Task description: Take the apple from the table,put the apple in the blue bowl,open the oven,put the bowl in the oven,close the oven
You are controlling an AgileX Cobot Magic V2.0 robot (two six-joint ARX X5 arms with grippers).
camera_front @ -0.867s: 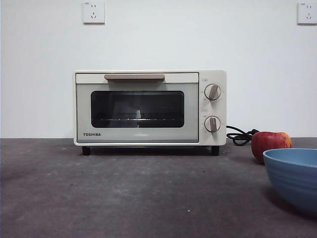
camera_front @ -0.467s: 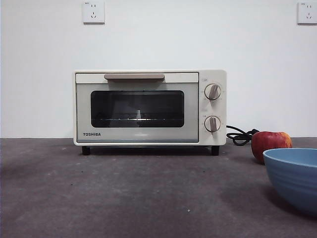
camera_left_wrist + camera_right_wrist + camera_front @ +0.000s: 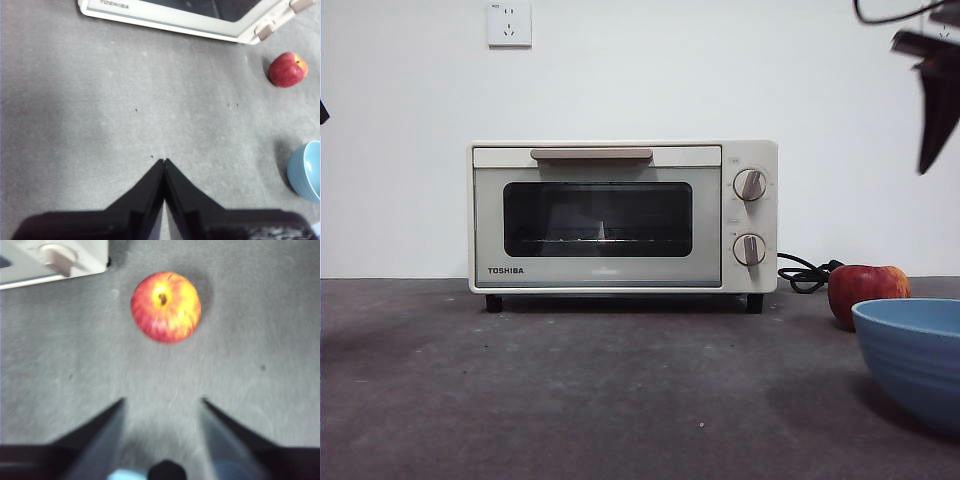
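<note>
The right end effector (image 3: 162, 407) hangs above the worktop (image 3: 570, 390) with its two black jaws spread wide and nothing between them, the apple (image 3: 166, 306) lying ahead of the gap, stem up. In the front view this end effector (image 3: 935, 100) shows high at the right edge. The apple (image 3: 865, 292) sits on the worktop just beside the oven's black cord (image 3: 805, 274), behind the blue bowl (image 3: 912, 355) and apart from it. Round, firm and smooth-skinned, it looks moderately light yet liable to roll or slip; gripping across its widest girth seems safest. The left end effector (image 3: 164, 162) waits clenched and empty. The Toshiba toaster oven (image 3: 620, 215) stands closed.
</note>
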